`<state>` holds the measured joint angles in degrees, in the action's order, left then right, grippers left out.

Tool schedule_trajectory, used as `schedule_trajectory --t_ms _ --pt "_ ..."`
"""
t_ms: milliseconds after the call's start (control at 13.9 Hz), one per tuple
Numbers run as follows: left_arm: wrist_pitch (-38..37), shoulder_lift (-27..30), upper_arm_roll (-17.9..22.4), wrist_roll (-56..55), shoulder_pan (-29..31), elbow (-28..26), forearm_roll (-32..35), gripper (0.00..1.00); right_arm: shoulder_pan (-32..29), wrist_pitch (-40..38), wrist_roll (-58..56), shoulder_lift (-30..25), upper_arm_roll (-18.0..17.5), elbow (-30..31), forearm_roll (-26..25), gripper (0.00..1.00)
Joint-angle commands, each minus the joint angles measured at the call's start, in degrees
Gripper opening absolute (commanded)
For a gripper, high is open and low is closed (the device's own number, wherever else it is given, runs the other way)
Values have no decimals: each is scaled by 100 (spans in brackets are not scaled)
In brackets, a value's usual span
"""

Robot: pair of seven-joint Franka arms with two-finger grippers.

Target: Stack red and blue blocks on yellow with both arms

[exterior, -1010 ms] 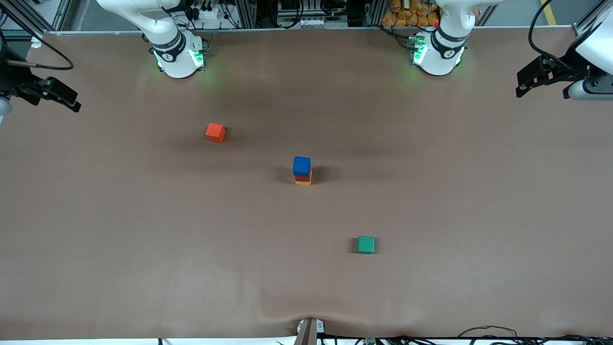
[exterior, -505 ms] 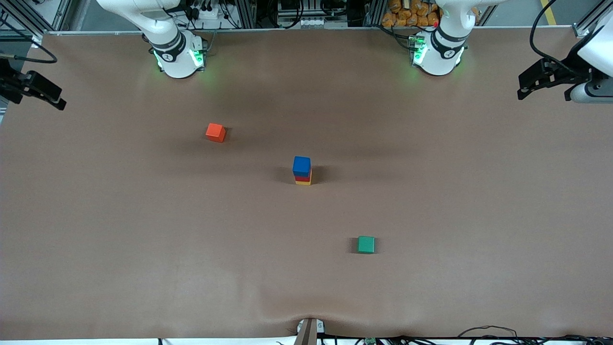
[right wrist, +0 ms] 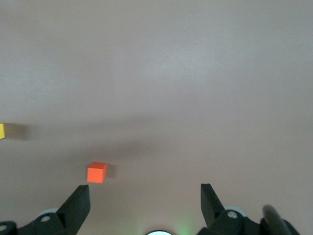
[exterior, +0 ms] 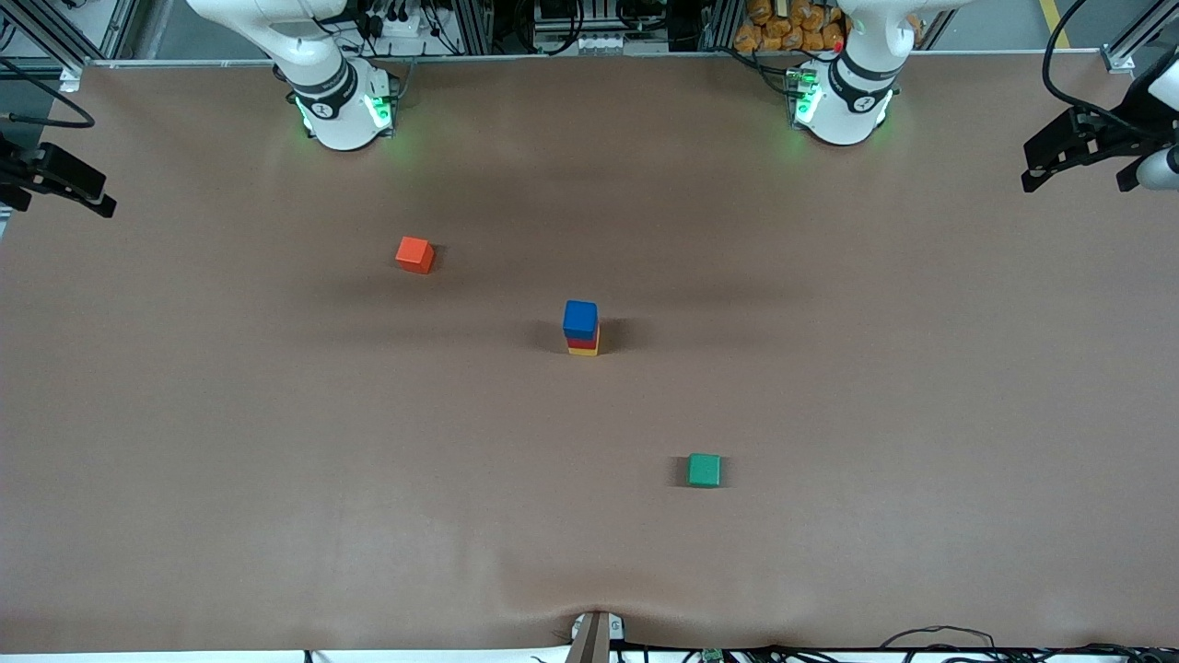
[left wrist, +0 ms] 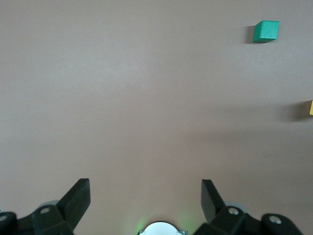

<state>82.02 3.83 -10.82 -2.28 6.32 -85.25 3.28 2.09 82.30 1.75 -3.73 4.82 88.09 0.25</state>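
Observation:
Mid-table stands a three-cube stack: the blue block (exterior: 580, 318) on top, the red block (exterior: 580, 342) under it, the yellow cube (exterior: 584, 351) at the bottom. Only a sliver of the yellow cube (left wrist: 311, 107) shows at the frame edge in the left wrist view, and likewise (right wrist: 2, 131) in the right wrist view. My left gripper (exterior: 1076, 177) hangs open over the left arm's end of the table, nothing between its fingers (left wrist: 78, 198). My right gripper (exterior: 55, 195) hangs open and empty over the right arm's end, fingers (right wrist: 79, 201) wide apart. Both are well away from the stack.
An orange-red cube (exterior: 414, 254) lies farther from the front camera than the stack, toward the right arm's end. A green cube (exterior: 704, 470) lies nearer to the front camera, toward the left arm's end. The brown table (exterior: 276, 442) spreads wide around them.
Both grippers have drawn farther out toward their own ends of the table, still open. The stack and the loose cubes have not moved.

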Motion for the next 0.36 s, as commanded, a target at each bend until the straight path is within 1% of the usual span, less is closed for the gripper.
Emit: schedule_trajectory --t_ms 0,289 --pt "-37 -102 -25 17 10 193 111 100 -94 -56 -52 30 -113 -135 309 100" --pt "-37 -93 -25 -1 10 193 111 100 -138 -64 -43 30 -105 -126 318 100"
